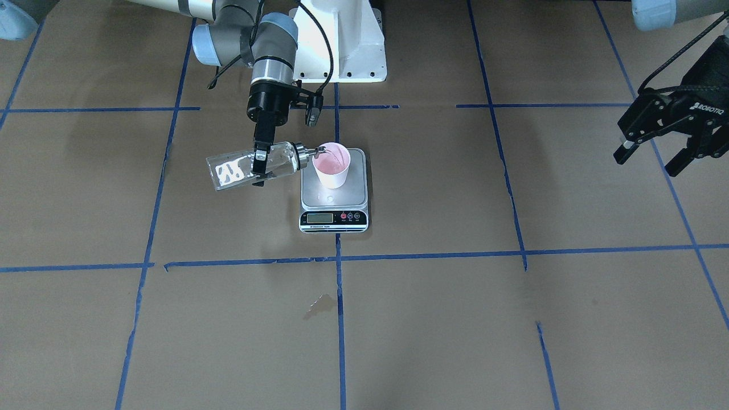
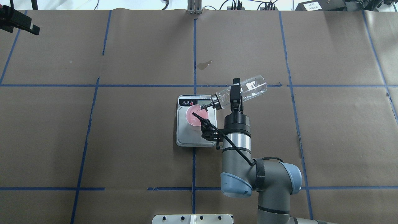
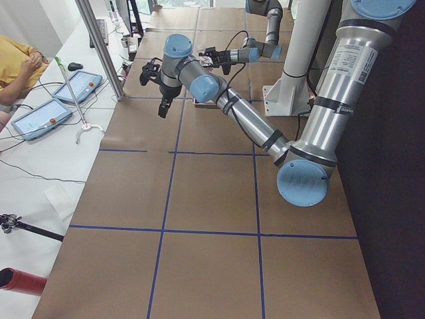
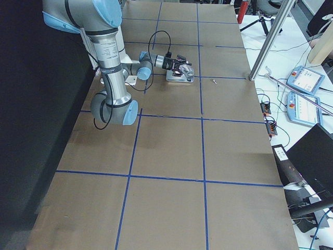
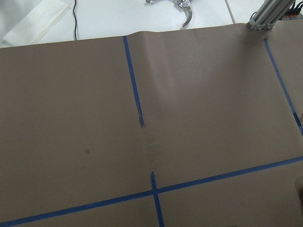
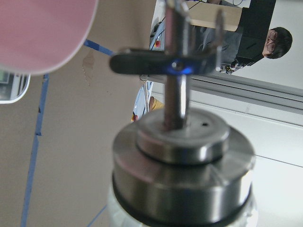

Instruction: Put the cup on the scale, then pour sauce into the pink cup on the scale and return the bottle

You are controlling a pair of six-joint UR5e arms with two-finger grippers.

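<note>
overhead exterior: right arm reaches forward over the middle of the table (image 2: 140,149).
right gripper (image 2: 235,95): fingers clamped across the middle of the bottle (image 2: 253,87), pointing away from the robot.
bottle: tipped nearly level in the grip, base out to the gripper's right, silver spout (image 2: 206,106) to its left.
cup (image 2: 193,117): upright, just left of the right gripper, spout tip over its rim; pink inside shows.
scale (image 2: 186,137): flat under the cup, just left of the right gripper; cup sits towards the display end.
sauce: too clear to tell from the glass.
left gripper (image 1: 649,161): fingers apart, holding nothing, well apart from cup, scale and bottle.
</note>
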